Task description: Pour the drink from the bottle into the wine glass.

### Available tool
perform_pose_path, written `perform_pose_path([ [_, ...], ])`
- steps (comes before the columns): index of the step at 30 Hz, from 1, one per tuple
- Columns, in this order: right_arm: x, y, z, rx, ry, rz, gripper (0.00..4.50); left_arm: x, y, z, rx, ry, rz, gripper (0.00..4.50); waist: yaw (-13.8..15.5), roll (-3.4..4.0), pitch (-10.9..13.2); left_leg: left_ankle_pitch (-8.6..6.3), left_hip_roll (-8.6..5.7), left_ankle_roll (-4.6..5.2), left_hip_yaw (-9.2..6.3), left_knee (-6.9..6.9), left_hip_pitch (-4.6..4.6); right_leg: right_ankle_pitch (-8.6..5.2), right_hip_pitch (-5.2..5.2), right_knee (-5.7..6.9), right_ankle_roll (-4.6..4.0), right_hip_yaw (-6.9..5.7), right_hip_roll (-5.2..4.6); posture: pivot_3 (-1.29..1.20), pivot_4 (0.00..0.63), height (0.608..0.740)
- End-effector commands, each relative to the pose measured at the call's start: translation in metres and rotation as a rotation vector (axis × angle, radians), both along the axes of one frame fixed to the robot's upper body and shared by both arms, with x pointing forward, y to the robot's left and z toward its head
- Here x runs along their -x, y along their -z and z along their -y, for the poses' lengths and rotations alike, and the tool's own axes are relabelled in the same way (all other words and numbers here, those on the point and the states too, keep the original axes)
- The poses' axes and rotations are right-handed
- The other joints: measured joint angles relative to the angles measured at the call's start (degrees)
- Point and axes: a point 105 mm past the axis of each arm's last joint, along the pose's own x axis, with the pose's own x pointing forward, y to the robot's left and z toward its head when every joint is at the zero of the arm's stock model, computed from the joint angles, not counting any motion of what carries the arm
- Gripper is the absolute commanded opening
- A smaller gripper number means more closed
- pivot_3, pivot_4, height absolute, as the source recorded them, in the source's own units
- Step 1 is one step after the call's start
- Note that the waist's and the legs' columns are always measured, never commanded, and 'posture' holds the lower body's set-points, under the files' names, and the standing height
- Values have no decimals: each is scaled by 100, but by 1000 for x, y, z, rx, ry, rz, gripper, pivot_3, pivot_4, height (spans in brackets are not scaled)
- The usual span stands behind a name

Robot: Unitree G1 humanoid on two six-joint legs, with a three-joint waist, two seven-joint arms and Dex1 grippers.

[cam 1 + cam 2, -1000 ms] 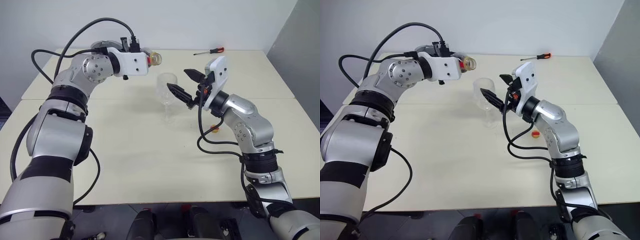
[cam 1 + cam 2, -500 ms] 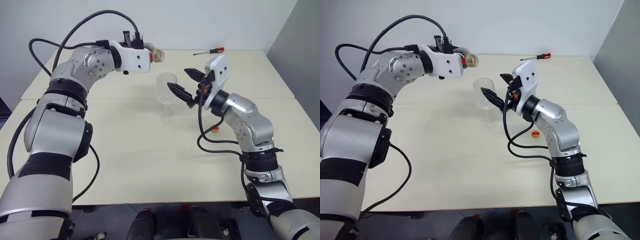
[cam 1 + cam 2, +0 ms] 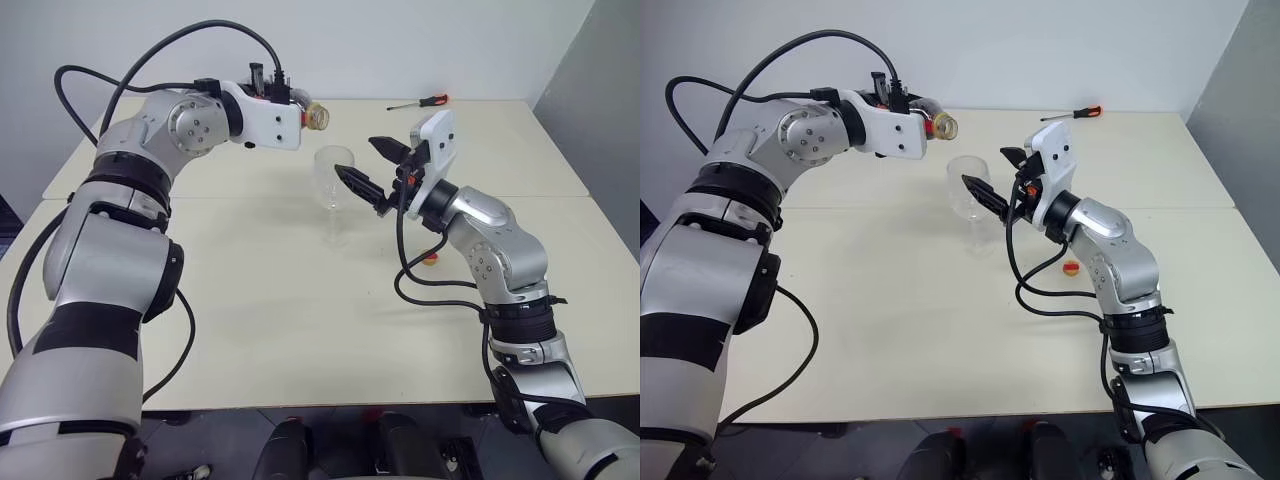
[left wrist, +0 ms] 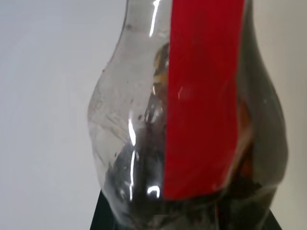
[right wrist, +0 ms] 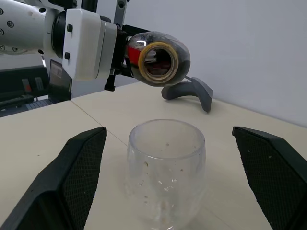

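Lying on its side in the air, the bottle [image 5: 158, 58] is sitting in the left gripper [image 3: 292, 112], whose jaws are pinching its bulbous body, with its open yellowish mouth facing toward the right arm. It is hanging above and just behind the wine glass [image 3: 333, 180], not over the bowl. Through the clear plastic beside the red label strip [image 4: 201, 96], dark residue is clinging to the inner wall, and a little dark drink [image 4: 158, 211] is showing low in the body near the gripper; how much is left cannot be told. The wine glass is standing upright on the table [image 3: 300, 330], and its bowl is looking empty but for small droplets on the inside. The right gripper [image 3: 368, 168] is waiting beside the bowl with its fingers [image 5: 72, 172] spread wide on either side, not touching the glass.
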Motion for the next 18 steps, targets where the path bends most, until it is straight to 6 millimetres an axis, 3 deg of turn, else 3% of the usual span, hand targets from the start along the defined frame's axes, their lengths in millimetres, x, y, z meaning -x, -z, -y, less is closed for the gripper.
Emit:
perform_pose_path([
  [1, 4, -19, 1, -27, 2, 74, 4500, 6, -33, 1, 5, 13, 102, 949, 0, 0, 0, 0, 0, 0, 0, 0, 0, 0, 0, 0, 0, 0, 0, 0, 150, 740],
  [18, 5, -17, -1, -37, -2, 69, 4500, 6, -40, -1, -63, -1, 142, 949, -1, 0, 0, 0, 0, 0, 1, 0, 0, 0, -2, 2, 0, 0, 0, 0, 150, 740],
])
